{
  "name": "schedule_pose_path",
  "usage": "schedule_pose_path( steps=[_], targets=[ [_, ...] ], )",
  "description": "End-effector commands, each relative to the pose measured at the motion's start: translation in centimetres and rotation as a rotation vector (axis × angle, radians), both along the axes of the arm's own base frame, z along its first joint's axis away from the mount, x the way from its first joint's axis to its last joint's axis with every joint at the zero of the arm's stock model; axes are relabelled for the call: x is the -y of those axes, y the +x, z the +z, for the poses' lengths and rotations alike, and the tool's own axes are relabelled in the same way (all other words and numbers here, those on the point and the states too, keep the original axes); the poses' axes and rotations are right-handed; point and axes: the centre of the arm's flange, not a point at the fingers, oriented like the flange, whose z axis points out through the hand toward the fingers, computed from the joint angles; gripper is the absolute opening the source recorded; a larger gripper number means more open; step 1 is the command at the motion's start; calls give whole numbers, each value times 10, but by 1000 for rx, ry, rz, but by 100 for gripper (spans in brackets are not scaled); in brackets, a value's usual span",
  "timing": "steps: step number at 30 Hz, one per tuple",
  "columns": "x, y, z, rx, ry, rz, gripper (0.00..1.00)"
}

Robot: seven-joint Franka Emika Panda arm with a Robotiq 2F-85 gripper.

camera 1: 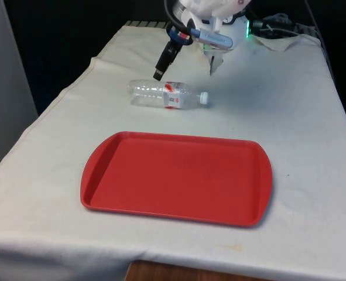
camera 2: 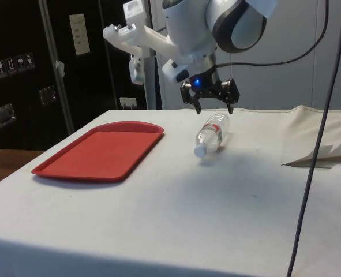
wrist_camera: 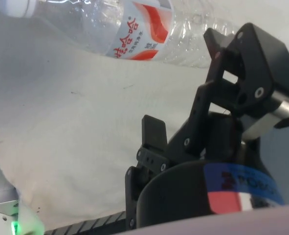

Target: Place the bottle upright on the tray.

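A clear plastic bottle point(camera 1: 167, 95) with a red and white label lies on its side on the white cloth, its white cap pointing to the front view's right. The red tray point(camera 1: 175, 178) lies nearer the camera than the bottle, with nothing on it. My gripper point(camera 1: 186, 70) hangs open just above and behind the bottle, one black finger point(camera 1: 160, 71) over its base end. From the side the gripper point(camera 2: 213, 108) hovers over the bottle point(camera 2: 212, 133) without touching it, and the tray point(camera 2: 101, 151) lies beside them. In the wrist view the bottle point(wrist_camera: 134, 24) lies beyond the gripper point(wrist_camera: 198, 103).
A crumpled fold of cloth point(camera 1: 284, 41) and cables lie at the far end beside the robot's base. A black cable point(camera 2: 314, 144) hangs down in front of the side view. The table's front edge point(camera 1: 178, 263) lies just past the tray.
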Motion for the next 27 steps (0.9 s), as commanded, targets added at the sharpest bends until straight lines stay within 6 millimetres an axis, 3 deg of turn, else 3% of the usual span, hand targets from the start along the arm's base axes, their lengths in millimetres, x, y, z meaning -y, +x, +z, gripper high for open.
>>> schedule_pose_path(
  steps=[1, 27],
  targets=[
    [0, 2, 0, 4, -11, 4, 100],
    [-9, 4, -1, 19, -82, -4, 100]
  ],
)
